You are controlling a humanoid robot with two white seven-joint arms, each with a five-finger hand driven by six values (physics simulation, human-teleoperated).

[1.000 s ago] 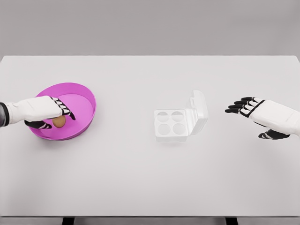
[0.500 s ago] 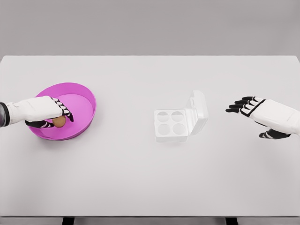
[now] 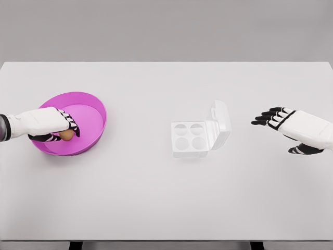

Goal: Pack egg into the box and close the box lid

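A brown egg (image 3: 66,135) lies in the magenta bowl (image 3: 91,112) at the table's left. My left hand (image 3: 61,131) reaches into the bowl, its fingers curled around the egg and its thumb beneath it. A white egg box (image 3: 190,138) with four empty cups sits at the table's middle, its clear lid (image 3: 221,124) standing open on the right side. My right hand (image 3: 276,119) hovers to the right of the box, fingers spread, holding nothing.
The white table (image 3: 156,198) ends near the bottom of the view, with two dark legs showing below its front edge. A grey wall stands behind the far edge.
The left hand's fingers have curled tighter around the egg in the bowl. The right hand has barely shifted.
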